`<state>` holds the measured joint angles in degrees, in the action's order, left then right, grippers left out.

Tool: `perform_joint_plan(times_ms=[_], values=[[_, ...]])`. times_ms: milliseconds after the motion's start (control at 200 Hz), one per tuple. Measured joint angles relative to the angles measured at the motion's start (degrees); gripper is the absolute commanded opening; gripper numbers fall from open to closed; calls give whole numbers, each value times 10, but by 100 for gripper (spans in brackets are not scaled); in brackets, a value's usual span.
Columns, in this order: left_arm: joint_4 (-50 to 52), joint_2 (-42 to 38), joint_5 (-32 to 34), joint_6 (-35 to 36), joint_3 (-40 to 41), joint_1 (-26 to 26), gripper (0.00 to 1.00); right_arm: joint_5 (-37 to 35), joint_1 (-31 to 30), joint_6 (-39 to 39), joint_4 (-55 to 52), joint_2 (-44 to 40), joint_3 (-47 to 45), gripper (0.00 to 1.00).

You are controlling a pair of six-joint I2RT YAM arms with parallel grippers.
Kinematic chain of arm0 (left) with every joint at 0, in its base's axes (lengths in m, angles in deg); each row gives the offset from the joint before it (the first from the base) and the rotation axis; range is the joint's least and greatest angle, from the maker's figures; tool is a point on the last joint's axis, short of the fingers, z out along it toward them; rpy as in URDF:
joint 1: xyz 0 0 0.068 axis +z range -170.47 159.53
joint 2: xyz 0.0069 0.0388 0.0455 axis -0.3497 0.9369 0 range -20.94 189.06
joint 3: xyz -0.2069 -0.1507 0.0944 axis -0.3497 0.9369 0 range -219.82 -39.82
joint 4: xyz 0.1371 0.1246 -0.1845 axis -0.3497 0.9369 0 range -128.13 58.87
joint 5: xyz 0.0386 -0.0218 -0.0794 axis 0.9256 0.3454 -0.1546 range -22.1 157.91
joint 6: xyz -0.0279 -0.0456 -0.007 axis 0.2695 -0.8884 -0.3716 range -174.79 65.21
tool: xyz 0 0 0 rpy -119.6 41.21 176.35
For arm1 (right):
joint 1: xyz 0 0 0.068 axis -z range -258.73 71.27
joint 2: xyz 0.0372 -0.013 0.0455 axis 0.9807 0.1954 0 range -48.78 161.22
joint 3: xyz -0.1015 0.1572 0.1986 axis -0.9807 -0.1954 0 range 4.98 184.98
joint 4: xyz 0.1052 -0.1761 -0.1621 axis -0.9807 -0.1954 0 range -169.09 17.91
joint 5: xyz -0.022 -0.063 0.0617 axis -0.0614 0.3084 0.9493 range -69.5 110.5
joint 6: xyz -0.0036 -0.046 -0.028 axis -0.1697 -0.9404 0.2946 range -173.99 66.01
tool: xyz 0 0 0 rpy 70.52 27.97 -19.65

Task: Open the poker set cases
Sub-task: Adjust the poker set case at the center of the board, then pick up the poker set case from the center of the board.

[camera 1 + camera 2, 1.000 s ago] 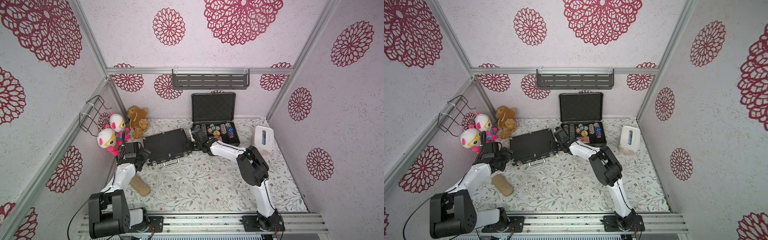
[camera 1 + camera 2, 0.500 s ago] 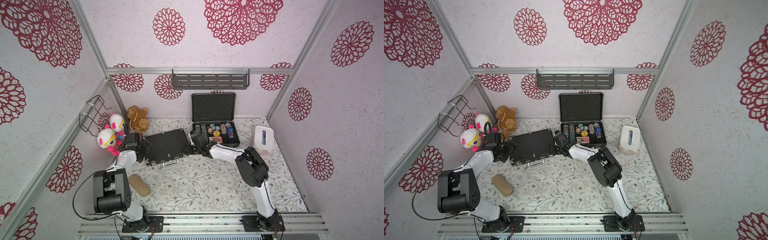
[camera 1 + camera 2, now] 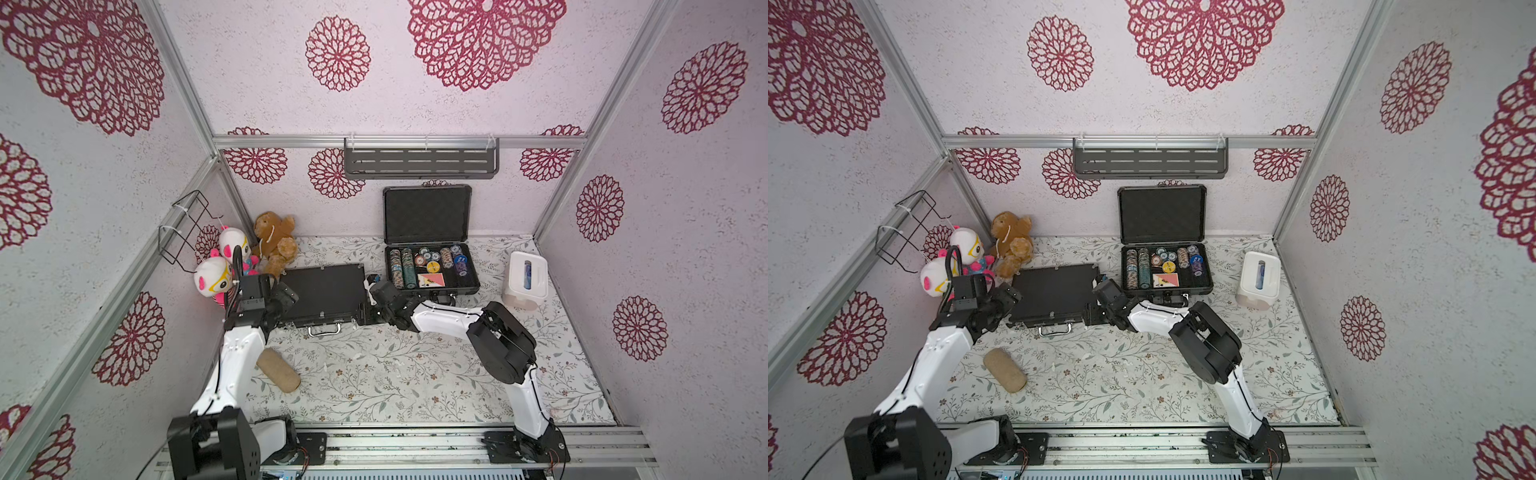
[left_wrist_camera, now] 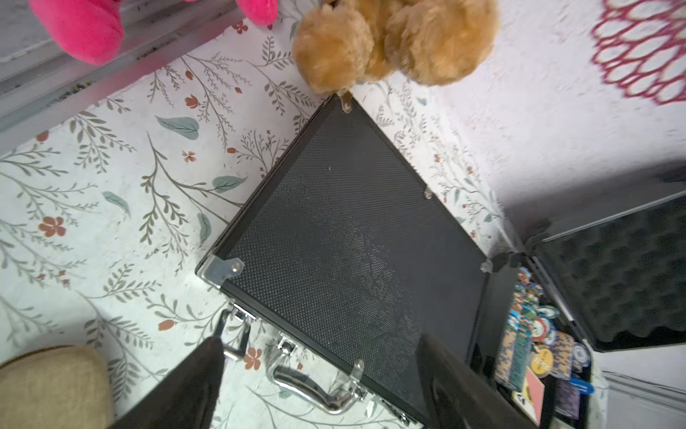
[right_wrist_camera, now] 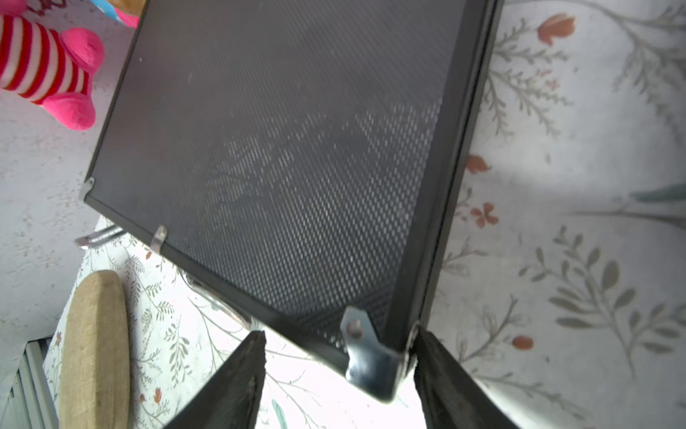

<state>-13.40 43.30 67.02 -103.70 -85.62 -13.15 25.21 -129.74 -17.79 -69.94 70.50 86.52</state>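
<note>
Right gripper (image 5: 338, 334): jaws spread, straddling the near silver corner cap (image 5: 367, 356) of the flat black case (image 3: 324, 291). One finger (image 5: 438, 371) lies against the case's side wall; the other stands just off the front edge. Whether that contact amounts to any squeeze is unclear from the wrist view.

Left gripper (image 4: 321, 340): jaws wide, nothing held, hovering over the opposite end of the same case, above the front edge near the silver handle (image 4: 308, 390).

Flat black case: lies flat between the two grippers on the floral table (image 3: 395, 374), lid down.

Second case (image 3: 426, 212): just beside it toward the back wall, lid upright, poker chips (image 3: 419, 266) in the base.

Periphery: brown plush (image 3: 276, 241) at the flat case's far corner; white tissue box (image 3: 525, 278) beyond the open case; tan roll (image 3: 278, 370) beside the left arm.
</note>
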Motion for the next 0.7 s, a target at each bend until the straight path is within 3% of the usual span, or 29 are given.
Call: perform_joint_plan(times_ms=[190, 290, 490, 700], values=[[-75, -96, -38, -67, 147, -25, 84, -2, 8, 22, 40, -67, -98, 67], [-95, -118, -57, -87, 197, -40, 83, -16, 19, 30, 61, -108, -141, 98], [-128, -123, -79, -95, 240, -48, 79, -71, 43, 28, 52, -140, -156, 99], [-215, -49, -94, -112, 295, -57, 77, -121, 85, 40, 55, -181, -229, 99]])
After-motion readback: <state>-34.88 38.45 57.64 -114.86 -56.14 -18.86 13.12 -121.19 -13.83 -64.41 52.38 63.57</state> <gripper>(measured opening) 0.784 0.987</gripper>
